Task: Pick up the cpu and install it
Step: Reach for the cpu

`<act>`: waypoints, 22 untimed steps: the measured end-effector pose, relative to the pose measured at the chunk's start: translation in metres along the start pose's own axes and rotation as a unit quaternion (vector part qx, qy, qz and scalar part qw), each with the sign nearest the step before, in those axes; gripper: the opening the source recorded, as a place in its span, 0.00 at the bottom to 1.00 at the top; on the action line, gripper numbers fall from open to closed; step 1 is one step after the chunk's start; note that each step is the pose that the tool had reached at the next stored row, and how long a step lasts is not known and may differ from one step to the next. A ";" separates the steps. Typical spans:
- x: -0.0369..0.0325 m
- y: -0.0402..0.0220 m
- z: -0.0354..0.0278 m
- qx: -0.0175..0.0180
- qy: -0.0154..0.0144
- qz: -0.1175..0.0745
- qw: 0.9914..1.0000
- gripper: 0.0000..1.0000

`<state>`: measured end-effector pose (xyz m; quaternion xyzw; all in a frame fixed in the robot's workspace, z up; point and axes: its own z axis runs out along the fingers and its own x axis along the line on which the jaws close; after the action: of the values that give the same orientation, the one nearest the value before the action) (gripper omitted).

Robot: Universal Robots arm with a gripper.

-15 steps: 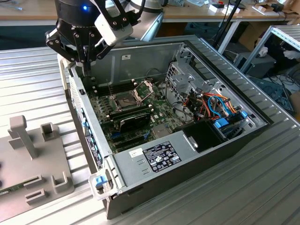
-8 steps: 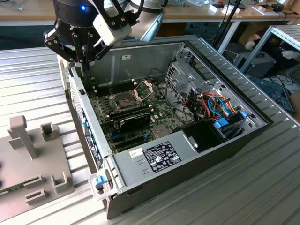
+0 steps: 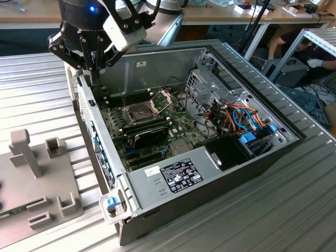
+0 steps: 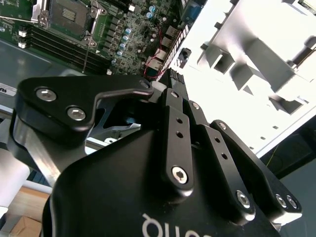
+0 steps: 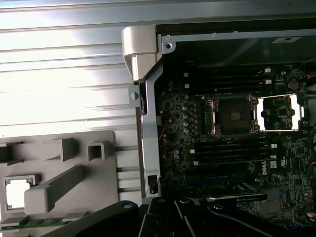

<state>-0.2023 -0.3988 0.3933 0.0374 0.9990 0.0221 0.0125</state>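
In the first wrist view the cpu (image 5: 17, 192) is a small bright square lying in a pocket of the grey fixture (image 5: 74, 153), which stands on the table outside the case. On the green motherboard (image 3: 123, 123) the square socket (image 3: 137, 111) lies uncovered, its hinged plate (image 3: 161, 100) swung up. The first wrist view has socket (image 5: 234, 116) and plate (image 5: 279, 112) side by side. My gripper (image 3: 92, 70) hangs above the case's wall on the exterior view's left, between fixture and board. It looks shut, with nothing seen in it. Its black links (image 4: 175, 128) cover much of the second wrist view.
The open computer case (image 3: 210, 178) holds a long black card (image 3: 149, 134), memory sticks, a drive cage (image 3: 202, 89) and coloured cables (image 3: 244, 118). The grey fixture (image 3: 37, 178) has upright posts. Ribbed metal table around. A person (image 3: 294, 44) sits at the back right.
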 end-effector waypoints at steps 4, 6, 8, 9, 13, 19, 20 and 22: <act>0.0016 -0.0001 -0.0001 0.000 0.000 0.000 1.000 0.11; 0.0018 -0.0001 -0.0001 0.000 0.000 0.000 1.000 0.11; 0.0021 -0.0002 -0.0001 0.000 0.000 0.000 1.000 0.11; 0.0023 -0.0002 -0.0001 0.000 0.000 0.000 1.000 0.11; 0.0032 -0.0002 -0.0001 0.000 0.000 0.000 1.000 0.11; 0.0032 -0.0002 -0.0001 0.000 0.000 0.000 1.000 0.11; 0.0033 -0.0003 -0.0001 0.000 0.000 0.000 1.000 0.11; 0.0041 -0.0003 -0.0002 0.000 0.000 0.000 1.000 0.11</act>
<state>-0.2064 -0.3988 0.3933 0.0376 0.9990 0.0221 0.0125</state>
